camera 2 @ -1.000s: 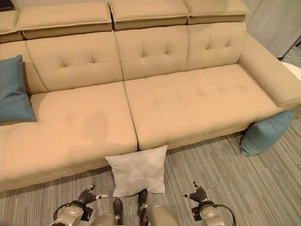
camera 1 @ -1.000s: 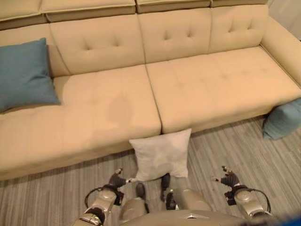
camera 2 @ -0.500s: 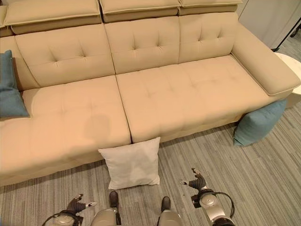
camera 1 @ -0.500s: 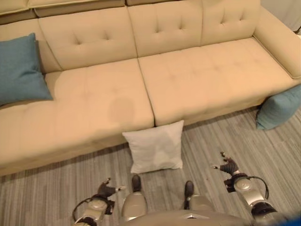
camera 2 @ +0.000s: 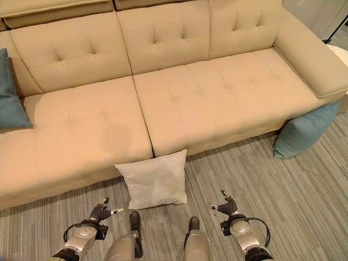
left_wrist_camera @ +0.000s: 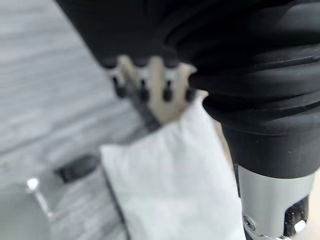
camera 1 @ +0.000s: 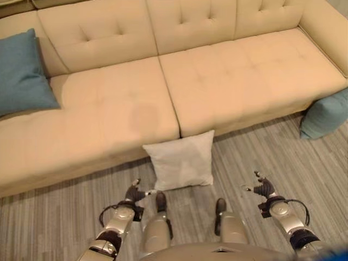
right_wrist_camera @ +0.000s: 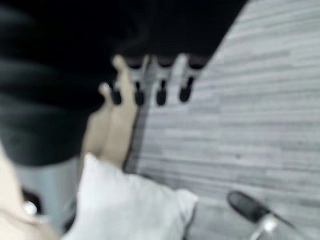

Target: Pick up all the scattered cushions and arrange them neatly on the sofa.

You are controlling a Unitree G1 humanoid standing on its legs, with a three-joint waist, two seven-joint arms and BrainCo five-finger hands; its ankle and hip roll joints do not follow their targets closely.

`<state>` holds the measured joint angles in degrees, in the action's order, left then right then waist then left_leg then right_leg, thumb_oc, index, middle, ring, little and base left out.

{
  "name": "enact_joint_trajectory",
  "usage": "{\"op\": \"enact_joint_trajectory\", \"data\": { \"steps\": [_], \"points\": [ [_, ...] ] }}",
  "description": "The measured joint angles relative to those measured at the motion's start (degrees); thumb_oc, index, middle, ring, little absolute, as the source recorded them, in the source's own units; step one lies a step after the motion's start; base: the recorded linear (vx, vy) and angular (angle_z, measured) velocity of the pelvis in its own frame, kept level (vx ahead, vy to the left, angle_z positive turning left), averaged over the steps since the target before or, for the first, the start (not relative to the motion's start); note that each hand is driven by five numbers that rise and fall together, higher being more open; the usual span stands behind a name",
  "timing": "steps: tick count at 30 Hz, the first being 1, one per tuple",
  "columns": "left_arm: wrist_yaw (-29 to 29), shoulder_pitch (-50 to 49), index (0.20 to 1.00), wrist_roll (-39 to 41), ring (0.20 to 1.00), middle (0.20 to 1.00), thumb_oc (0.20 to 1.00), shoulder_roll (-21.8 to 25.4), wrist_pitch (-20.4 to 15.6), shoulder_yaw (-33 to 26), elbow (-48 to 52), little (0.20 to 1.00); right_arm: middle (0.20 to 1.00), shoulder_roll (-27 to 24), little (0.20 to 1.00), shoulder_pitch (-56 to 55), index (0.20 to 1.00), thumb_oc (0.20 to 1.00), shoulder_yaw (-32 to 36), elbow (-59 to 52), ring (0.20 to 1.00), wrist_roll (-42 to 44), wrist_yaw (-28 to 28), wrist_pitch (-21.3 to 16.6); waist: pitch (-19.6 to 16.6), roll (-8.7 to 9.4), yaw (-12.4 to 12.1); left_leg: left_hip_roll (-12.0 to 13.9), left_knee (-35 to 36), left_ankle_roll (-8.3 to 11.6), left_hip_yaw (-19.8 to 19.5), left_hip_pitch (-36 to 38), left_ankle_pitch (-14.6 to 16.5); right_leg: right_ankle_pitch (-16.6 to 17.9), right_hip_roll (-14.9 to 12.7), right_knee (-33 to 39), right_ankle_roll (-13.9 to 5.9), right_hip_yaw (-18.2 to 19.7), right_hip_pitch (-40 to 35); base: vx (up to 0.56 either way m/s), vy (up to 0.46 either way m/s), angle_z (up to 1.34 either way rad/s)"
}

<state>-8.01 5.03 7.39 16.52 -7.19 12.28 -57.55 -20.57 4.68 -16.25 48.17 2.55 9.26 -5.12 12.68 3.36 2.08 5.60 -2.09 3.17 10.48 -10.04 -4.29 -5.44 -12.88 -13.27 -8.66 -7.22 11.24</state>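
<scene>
Cushions are only partly placed: one teal cushion (camera 1: pixel 24 73) is propped on the sofa (camera 1: pixel 217 70), while a white cushion (camera 1: pixel 179 161) and another teal cushion (camera 1: pixel 325 114) are left on the floor (camera 2: pixel 304 190). Nothing is held; the left hand (camera 1: pixel 133 194) and right hand (camera 1: pixel 263 188) are kept low with fingers relaxed.

You'll see the sofa (camera 2: pixel 190 98) covered in smooth, matt beige upholstery with button tufting, and the white cushion (camera 2: pixel 155 179) in soft, matt cloth. The 2 teal cushions (camera 1: pixel 22 73) (camera 2: pixel 304 130) look like a coarser woven fabric. The floor (camera 2: pixel 304 206) is grey, streaked, wood-look planking with a dull finish.
</scene>
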Motion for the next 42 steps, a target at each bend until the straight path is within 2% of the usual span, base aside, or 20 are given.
{"op": "enact_joint_trajectory", "data": {
  "steps": [4,7,9,11,12,15,16,19,20,21,24,25,26,28,29,30,34,36,38,42],
  "points": [
    [0.07,-0.45,1.0,-0.01,1.0,1.0,1.0,1.11,0.13,-0.23,-1.5,1.0,1.0,1.13,1.0,0.47,1.0,1.0,0.02,0.08,1.0,-0.01,0.0,0.09,0.53,1.76,-0.03,-2.29,-0.3,-1.23,0.19,0.72,1.33,1.16,-2.02,0.71,-0.71,0.44,-1.04,0.04,0.108,0.0],
    [0.03,0.92,1.0,-0.02,1.0,1.0,1.0,3.64,0.25,-0.75,-3.76,1.0,1.0,3.23,1.0,1.75,1.0,1.0,-0.47,0.12,1.0,-0.01,-0.02,0.08,1.2,3.64,-0.87,-2.53,-0.05,-1.01,1.31,1.27,1.31,1.84,-2.35,2.02,-1.15,1.11,-1.04,0.05,0.022,-0.17],
    [-0.06,1.48,1.0,0.0,1.0,1.0,1.0,4.32,0.25,-1.4,-4.66,1.0,1.0,3.43,1.0,2.08,1.0,1.0,-0.5,0.19,1.0,-0.01,0.0,0.08,1.6,3.78,-1.06,-2.59,0.14,-1.08,1.41,1.33,1.3,2.4,-2.18,2.6,-1.33,1.45,-1.02,0.04,0.017,-0.1],
    [-0.5,2.1,1.0,0.16,1.0,1.0,1.0,4.2,0.24,-1.7,-5.57,1.0,1.0,3.35,1.0,3.05,1.0,1.0,-0.49,1.04,1.0,0.01,0.03,0.03,2.39,2.6,-1.18,-1.92,1.83,-1.69,1.33,1.9,0.67,1.02,-1.53,1.12,-2.38,1.97,0.59,0.03,-0.013,0.0],
    [-1.04,3.29,1.0,0.31,1.0,1.0,1.0,3.69,0.25,-1.63,-6.49,1.0,1.0,2.72,1.0,3.84,1.0,1.0,-0.51,1.17,1.0,0.02,0.04,0.0,3.33,1.51,-0.77,-0.87,2.84,-1.13,0.08,1.94,-0.38,0.58,2.12,1.56,-1.43,5.44,0.61,0.01,-0.035,0.25],
    [-1.1,3.02,1.0,0.34,1.0,1.0,1.0,2.14,0.04,-1.57,-5.94,1.0,1.0,0.62,1.0,3.83,1.0,1.0,-0.13,1.83,1.0,0.1,0.2,0.01,4.74,-1.12,0.2,0.28,1.31,-0.16,-1.99,0.2,-1.42,0.45,3.83,1.95,-0.18,3.86,-0.37,-0.01,-0.167,0.27],
    [-1.1,3.1,1.0,0.35,1.0,1.0,1.0,1.72,0.02,-1.56,-5.75,1.0,1.0,-0.08,1.0,3.94,1.0,1.0,-0.17,2.25,1.0,0.11,0.22,0.0,4.67,-1.45,0.19,0.57,0.33,-0.14,-2.95,-1.08,-1.43,0.02,4.05,1.21,0.51,3.28,0.38,-0.01,-0.114,0.29],
    [-1.1,2.86,1.0,0.39,1.0,1.0,1.0,1.52,-0.03,-1.27,-5.71,1.0,1.0,-0.98,1.0,3.93,1.0,1.0,0.13,2.83,1.0,0.52,0.74,0.05,4.73,-1.35,0.07,1.46,-1.05,-0.04,-3.92,-3.61,-1.73,-2.27,4.77,-3.1,2.16,2.38,3.77,-0.03,-0.162,0.2],
    [-1.09,3.16,1.0,0.38,1.0,1.0,1.0,1.48,-0.06,-0.94,-5.56,1.0,1.0,-1.03,1.0,4.16,1.0,1.0,0.15,2.83,1.0,0.66,1.08,0.02,4.72,-1.35,0.07,1.62,-1.27,0.2,-4.82,-4.61,-1.92,-3.69,4.79,-5.85,2.8,1.77,5.41,-0.04,-0.116,0.37],
    [-1.12,4.22,1.0,0.39,1.0,1.0,1.0,1.5,-0.11,-0.87,-5.46,1.0,1.0,-0.93,1.0,4.64,1.0,1.0,0.07,2.67,1.0,0.77,1.14,-0.3,4.76,-1.42,-0.53,2.03,-0.78,0.3,-5.82,-6.59,-2.75,-6.27,5.01,-11.81,4.33,1.42,9.85,-0.03,-0.122,0.32],
    [-1.26,4.73,1.0,0.56,1.0,1.0,1.0,1.22,0.03,-0.02,-4.22,1.0,1.0,-0.73,1.0,4.56,1.0,1.0,0.0,2.46,1.0,0.96,1.16,-0.35,4.77,-1.61,-1.28,2.85,0.32,-0.69,-6.46,-7.16,-3.68,-7.47,5.78,-14.66,5.78,0.78,11.9,0.02,-0.054,0.13],
    [-1.11,4.44,1.0,0.64,1.0,1.0,1.0,1.07,0.02,0.72,-3.3,1.0,1.0,-0.74,1.0,4.45,1.0,1.0,0.02,2.49,1.0,1.28,1.19,-0.33,4.66,-1.8,-1.21,3.17,1.0,-0.51,-6.56,-7.04,-3.53,-7.73,5.87,-14.87,6.24,0.37,11.93,0.0,-0.009,0.19],
    [-1.11,4.55,1.0,0.66,1.0,1.0,1.0,0.6,-0.04,1.31,-2.21,1.0,1.0,-0.7,1.0,4.43,1.0,1.0,-0.01,2.45,1.0,1.37,1.25,-0.35,4.78,-1.26,-0.79,2.78,0.08,-0.57,-6.39,-7.25,-0.15,-7.25,4.77,-14.31,7.23,-0.31,11.93,-0.01,-0.006,0.14],
    [-1.13,4.9,1.0,0.75,1.0,1.0,1.0,-0.09,-0.06,1.83,-2.17,1.0,1.0,-0.93,1.0,4.45,1.0,1.0,-0.05,2.44,1.0,1.71,1.71,-0.39,4.74,-0.89,0.07,0.67,-3.85,-0.66,-5.98,-8.12,0.29,-6.28,3.87,-13.38,7.3,-0.39,11.97,-0.06,-0.015,0.08],
    [-1.17,4.95,1.0,0.81,1.0,1.0,1.0,-0.33,-0.06,1.82,-2.29,1.0,1.0,-0.89,1.0,4.83,1.0,1.0,-0.03,2.35,1.0,1.8,2.24,-0.39,4.46,-1.54,0.87,0.28,-4.12,0.32,-5.33,-8.19,0.47,-5.89,4.75,-12.87,6.65,-0.5,12.31,-0.1,-0.01,0.11],
    [-1.33,6.24,1.0,1.09,1.0,1.0,1.0,-0.13,-0.14,1.93,-2.12,1.0,1.0,-0.83,1.0,4.75,1.0,1.0,-0.29,2.47,1.0,1.88,2.43,-0.42,4.57,-1.31,0.93,0.13,-4.39,0.69,-5.39,-9.26,-0.09,-5.79,4.58,-13.38,6.42,-0.56,13.42,-0.12,-0.014,0.11],
    [-2.74,12.7,1.0,3.04,1.0,1.0,1.0,1.53,-0.91,3.42,-1.25,1.0,1.0,-0.4,1.0,8.86,1.0,1.0,-0.59,3.4,1.0,2.62,3.65,-0.5,6.07,-0.49,0.75,-0.77,-7.16,0.66,-5.96,-16.93,-1.03,-5.69,3.7,-17.08,5.91,0.27,21.08,-0.09,0.003,0.13],
    [-4.25,17.47,1.0,4.2,1.0,1.0,1.0,3.39,-1.11,3.48,0.96,1.0,1.0,-0.42,1.0,14.89,1.0,1.0,0.1,3.65,1.0,2.94,5.36,-0.58,9.06,-0.55,1.41,-0.95,-8.3,0.91,-6.43,-22.54,-2.0,-5.74,3.25,-19.88,5.82,0.31,27.06,-0.07,-0.014,0.17],
    [-5.6,20.08,1.0,5.76,1.0,1.0,1.0,4.26,-1.3,3.57,2.61,1.0,1.0,-0.48,1.0,18.95,1.0,1.0,-0.03,2.26,1.0,3.16,6.81,-1.01,11.71,-0.58,1.41,-0.69,-7.46,1.54,-6.68,-24.12,-2.47,-5.53,3.32,-21.11,6.32,0.14,29.33,-0.04,-0.046,0.08],
    [-8.42,23.92,1.0,9.19,1.0,1.0,1.0,5.08,-2.55,3.35,5.18,1.0,1.0,-2.48,1.0,25.06,1.0,1.0,0.15,0.72,1.0,5.05,9.75,-1.55,12.03,-0.56,1.56,0.24,-11.6,2.14,-6.53,-34.45,-0.18,-4.66,2.93,-22.57,7.72,-0.73,38.51,-0.05,-0.038,0.08]
  ]
}}
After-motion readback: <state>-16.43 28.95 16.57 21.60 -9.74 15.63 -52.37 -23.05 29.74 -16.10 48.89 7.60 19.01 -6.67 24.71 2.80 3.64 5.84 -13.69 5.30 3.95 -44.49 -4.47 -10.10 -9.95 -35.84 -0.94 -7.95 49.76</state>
